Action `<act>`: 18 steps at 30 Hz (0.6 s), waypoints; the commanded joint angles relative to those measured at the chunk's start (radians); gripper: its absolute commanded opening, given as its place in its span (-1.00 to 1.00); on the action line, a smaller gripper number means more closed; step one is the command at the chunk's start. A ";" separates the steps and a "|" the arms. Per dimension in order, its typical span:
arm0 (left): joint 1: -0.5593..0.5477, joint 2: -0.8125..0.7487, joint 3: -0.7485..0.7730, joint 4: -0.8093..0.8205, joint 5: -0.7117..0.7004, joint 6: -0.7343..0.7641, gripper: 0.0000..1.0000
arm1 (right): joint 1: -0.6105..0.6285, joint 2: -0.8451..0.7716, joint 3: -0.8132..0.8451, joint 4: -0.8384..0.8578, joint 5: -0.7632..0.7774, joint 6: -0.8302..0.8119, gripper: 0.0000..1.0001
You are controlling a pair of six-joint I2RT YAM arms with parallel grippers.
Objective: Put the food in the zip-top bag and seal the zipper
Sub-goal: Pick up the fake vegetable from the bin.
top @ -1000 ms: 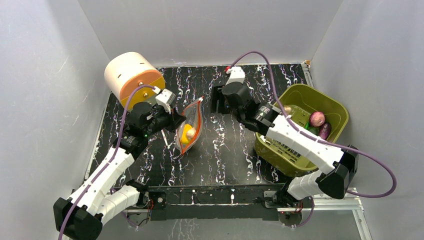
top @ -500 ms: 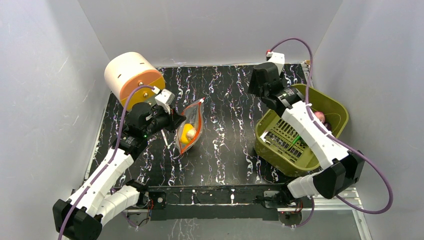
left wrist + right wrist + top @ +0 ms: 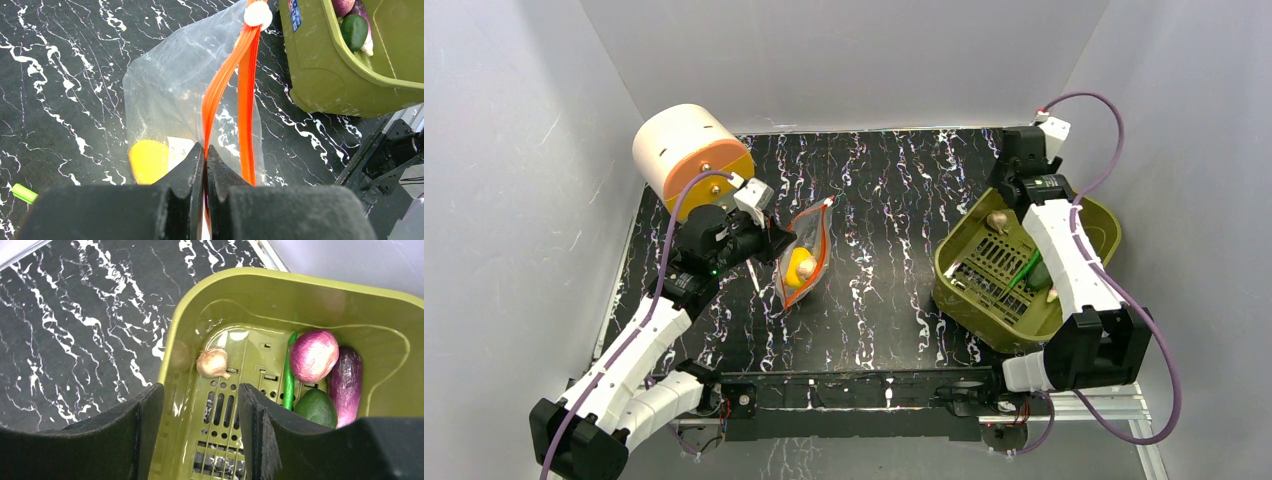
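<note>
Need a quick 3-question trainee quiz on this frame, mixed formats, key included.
1. True or false: the left pincer is shut on the zipper of the zip-top bag.
2. The right pincer hangs open above: A) the bag B) the basket C) bare tabletop.
3. Fill in: the food piece seen through the bag is ____ in colour.

Key: 1. true 2. B 3. yellow

Plain grey walls (image 3: 844, 60), black white-veined tabletop (image 3: 884, 300)
</note>
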 commanded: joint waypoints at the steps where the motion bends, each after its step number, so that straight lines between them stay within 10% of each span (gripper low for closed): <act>1: -0.005 -0.028 0.001 0.020 0.025 0.000 -1.00 | -0.094 -0.023 -0.029 0.119 -0.089 0.019 0.07; 18: -0.005 -0.034 0.008 0.002 0.002 0.018 -1.00 | -0.326 0.047 -0.289 0.437 -0.442 0.198 0.06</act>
